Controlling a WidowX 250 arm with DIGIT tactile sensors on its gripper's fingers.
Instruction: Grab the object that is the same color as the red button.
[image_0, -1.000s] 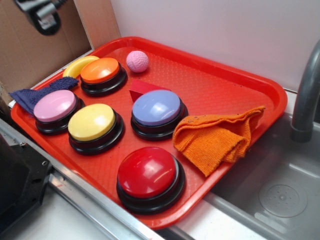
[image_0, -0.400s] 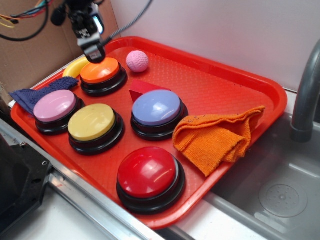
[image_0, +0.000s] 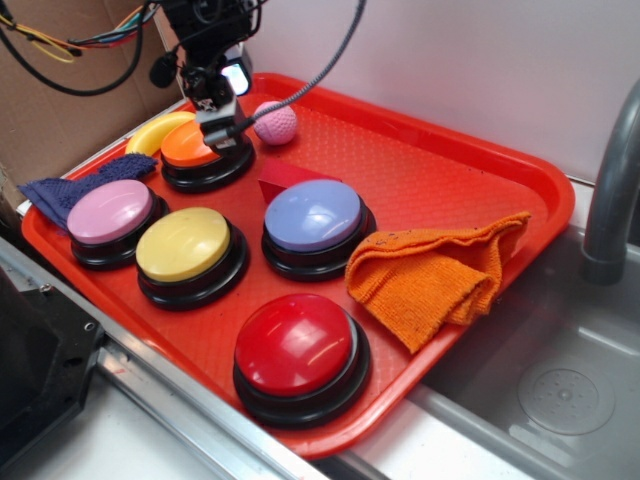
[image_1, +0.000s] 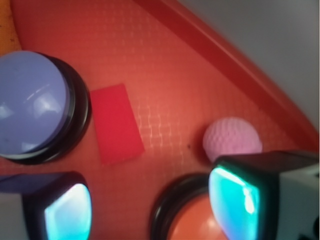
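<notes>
The small dark-red wedge block (image_0: 284, 179) lies on the red tray (image_0: 450, 165) between the orange button (image_0: 192, 148) and the blue-purple button (image_0: 313, 217). In the wrist view the block (image_1: 116, 123) is a flat red rectangle beside the blue-purple dome (image_1: 30, 102). The large red button (image_0: 297, 350) stands at the tray's front. My gripper (image_0: 222, 124) hangs open above the orange button's right side, left of the pink ball (image_0: 275, 122). Nothing is between its fingers (image_1: 235, 202); the block lies ahead of them.
A pink button (image_0: 110, 214) and a yellow button (image_0: 185, 247) stand at the left. An orange cloth (image_0: 435, 275) lies on the tray's right side. A blue cloth (image_0: 70, 190) and a yellow object (image_0: 152, 135) are at the far left. A sink (image_0: 560, 390) and faucet (image_0: 612, 200) lie to the right.
The gripper has come in from the upper left and moved right and down, from above the orange button's back edge to over its right side near the pink ball.
</notes>
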